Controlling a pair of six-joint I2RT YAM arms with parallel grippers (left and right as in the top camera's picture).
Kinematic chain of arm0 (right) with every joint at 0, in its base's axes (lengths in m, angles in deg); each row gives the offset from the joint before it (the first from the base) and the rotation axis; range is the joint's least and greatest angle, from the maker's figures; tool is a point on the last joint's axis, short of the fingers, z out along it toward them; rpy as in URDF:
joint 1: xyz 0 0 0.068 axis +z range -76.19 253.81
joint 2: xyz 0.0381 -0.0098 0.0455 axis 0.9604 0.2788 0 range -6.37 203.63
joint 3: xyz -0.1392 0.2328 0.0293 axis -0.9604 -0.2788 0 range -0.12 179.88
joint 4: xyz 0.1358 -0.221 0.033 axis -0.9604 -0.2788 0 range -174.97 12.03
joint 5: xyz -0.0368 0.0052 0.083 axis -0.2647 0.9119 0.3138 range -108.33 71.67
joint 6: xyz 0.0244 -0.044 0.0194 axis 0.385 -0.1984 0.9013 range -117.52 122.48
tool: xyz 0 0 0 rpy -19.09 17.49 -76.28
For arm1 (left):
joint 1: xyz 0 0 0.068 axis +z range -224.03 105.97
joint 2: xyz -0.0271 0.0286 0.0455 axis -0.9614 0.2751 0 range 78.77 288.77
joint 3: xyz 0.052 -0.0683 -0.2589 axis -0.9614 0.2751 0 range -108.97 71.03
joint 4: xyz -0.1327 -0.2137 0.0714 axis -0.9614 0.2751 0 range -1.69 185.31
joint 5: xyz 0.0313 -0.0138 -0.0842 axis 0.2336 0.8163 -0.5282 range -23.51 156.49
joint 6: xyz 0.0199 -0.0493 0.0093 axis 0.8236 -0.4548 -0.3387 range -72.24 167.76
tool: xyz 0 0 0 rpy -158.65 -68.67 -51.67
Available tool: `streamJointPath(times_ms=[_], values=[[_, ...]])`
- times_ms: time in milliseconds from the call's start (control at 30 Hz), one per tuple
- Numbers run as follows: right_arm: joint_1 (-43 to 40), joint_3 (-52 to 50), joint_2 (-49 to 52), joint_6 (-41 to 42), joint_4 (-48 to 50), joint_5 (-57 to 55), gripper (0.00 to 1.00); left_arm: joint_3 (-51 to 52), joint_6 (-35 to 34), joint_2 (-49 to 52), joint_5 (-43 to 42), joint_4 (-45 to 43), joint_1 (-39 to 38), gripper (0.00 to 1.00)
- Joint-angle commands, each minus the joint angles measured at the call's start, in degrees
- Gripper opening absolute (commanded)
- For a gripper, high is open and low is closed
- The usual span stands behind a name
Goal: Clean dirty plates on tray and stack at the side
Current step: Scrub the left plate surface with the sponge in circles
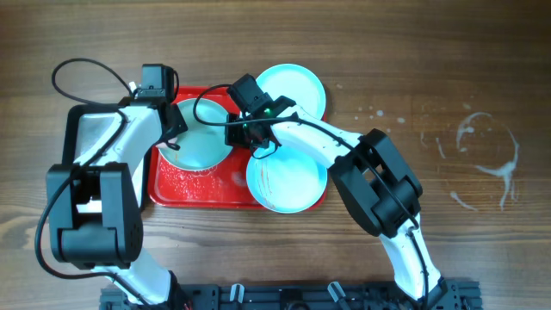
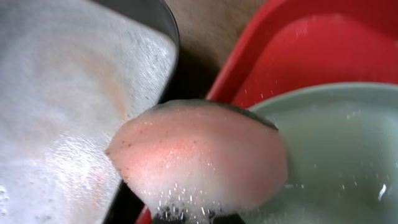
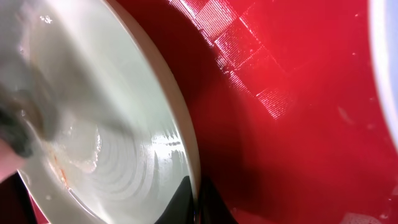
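Three pale mint-blue plates show from overhead. One [image 1: 200,138] is tilted over the red tray [image 1: 185,185]. My right gripper [image 1: 244,131] is shut on its right rim; the rim [image 3: 186,149] sits between the fingers in the right wrist view, with a reddish smear inside. My left gripper [image 1: 170,138] is shut on a soapy pink sponge [image 2: 199,155] at the plate's left edge [image 2: 336,149]. A second plate [image 1: 288,179] lies at the tray's right end. The third [image 1: 297,86] rests over the tray's back right corner.
A black-rimmed silvery metal pan [image 1: 90,133] stands left of the tray; it also shows in the left wrist view [image 2: 62,93]. Wet streaks [image 1: 482,159] mark the wooden table at right.
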Motion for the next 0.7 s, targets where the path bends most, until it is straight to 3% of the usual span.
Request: streamJointPath(times_ms=[0,233,433,567,667], values=[[-0.7,-1.0,2.4,-0.9,-1.5,-2.0,0.04,-2.4,0.3,0.5,12.0,-1.7,-3.3,0.04],[-0.7,-1.0,2.4,-1.4,-1.5,-2.0,0.04,-2.7,0.5,-0.8,14.8,-6.3,-12.0,0.04],[-0.7,-1.0,2.4,-1.5,-1.5,-1.8,0.04,-2.4,0.5,-0.4,13.0,0.1,-11.1,0.04],[-0.7,-1.0,2.4,-1.5,-1.4,-1.1,0.04,0.5,0.5,-0.1,6.6,0.3,-10.1,0.04],[-0.7,-1.0,2.4,-1.9,-1.4,-1.1,0.04,5.7,0.5,0.0,6.3,-0.4,-10.1,0.04]])
